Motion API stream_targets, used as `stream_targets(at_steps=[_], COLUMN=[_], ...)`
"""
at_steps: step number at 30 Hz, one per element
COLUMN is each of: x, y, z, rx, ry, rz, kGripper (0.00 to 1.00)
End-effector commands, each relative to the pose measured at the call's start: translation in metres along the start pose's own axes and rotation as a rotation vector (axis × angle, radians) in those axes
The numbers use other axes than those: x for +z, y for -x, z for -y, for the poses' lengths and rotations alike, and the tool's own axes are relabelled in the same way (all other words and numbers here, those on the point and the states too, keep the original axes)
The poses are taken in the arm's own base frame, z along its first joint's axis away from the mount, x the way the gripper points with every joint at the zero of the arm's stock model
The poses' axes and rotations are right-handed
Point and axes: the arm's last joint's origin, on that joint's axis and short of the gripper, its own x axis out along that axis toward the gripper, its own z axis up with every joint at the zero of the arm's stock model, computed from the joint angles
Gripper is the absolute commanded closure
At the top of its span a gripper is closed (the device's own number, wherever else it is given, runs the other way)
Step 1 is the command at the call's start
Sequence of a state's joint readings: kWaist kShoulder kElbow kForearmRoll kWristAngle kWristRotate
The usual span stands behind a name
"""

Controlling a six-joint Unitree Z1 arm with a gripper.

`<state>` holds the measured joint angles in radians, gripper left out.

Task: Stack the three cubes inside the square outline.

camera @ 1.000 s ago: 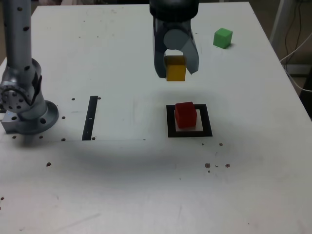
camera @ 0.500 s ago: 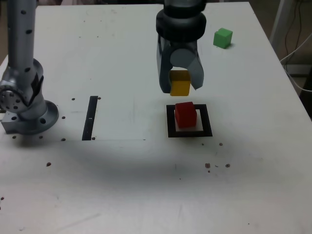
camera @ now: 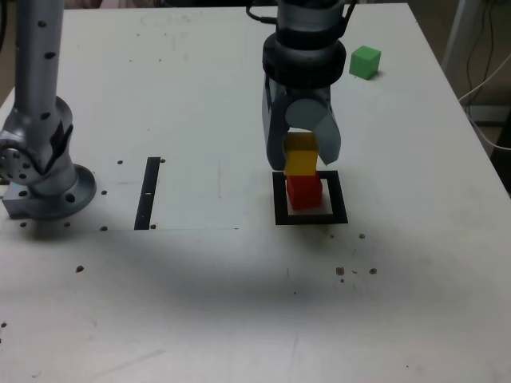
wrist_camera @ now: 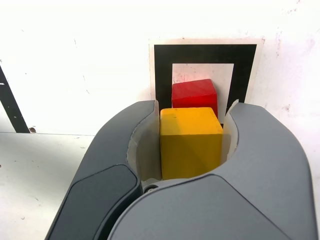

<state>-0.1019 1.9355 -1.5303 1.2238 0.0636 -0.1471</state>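
The red cube (camera: 304, 191) (wrist_camera: 194, 93) sits inside the square outline (camera: 310, 217) (wrist_camera: 205, 52) on the white table. My gripper (camera: 303, 163) (wrist_camera: 191, 142) is shut on the yellow cube (camera: 301, 158) (wrist_camera: 190, 140), which hangs just above the red cube, close to its top; whether the two touch I cannot tell. The green cube (camera: 365, 62) lies apart on the table at the far right of the exterior view.
The arm's grey base (camera: 44, 171) stands at the exterior view's left. A thin black bar (camera: 148, 193) (wrist_camera: 10, 102) lies on the table between the base and the outline. Small dark specks dot the table's near part.
My gripper has carried the yellow cube toward the camera and down, from behind the outline to just over the red cube.
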Motion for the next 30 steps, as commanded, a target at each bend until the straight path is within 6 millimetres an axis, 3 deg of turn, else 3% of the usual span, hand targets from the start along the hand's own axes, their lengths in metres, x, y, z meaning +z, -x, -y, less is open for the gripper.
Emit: stream_targets(at_steps=[1,19,26,30], x=[0.003,0.011,0.009,0.009], y=[-0.002,-0.014,-0.019,-0.020], z=[0.002,0.005,0.004,0.003], rx=[-0.002,-0.002,0.002,0.002], ry=[-0.002,-0.007,-0.023,-0.025], rz=[-0.003,-0.011,-0.027,-0.027], kGripper=[0.72,0.69,0.20,0.06])
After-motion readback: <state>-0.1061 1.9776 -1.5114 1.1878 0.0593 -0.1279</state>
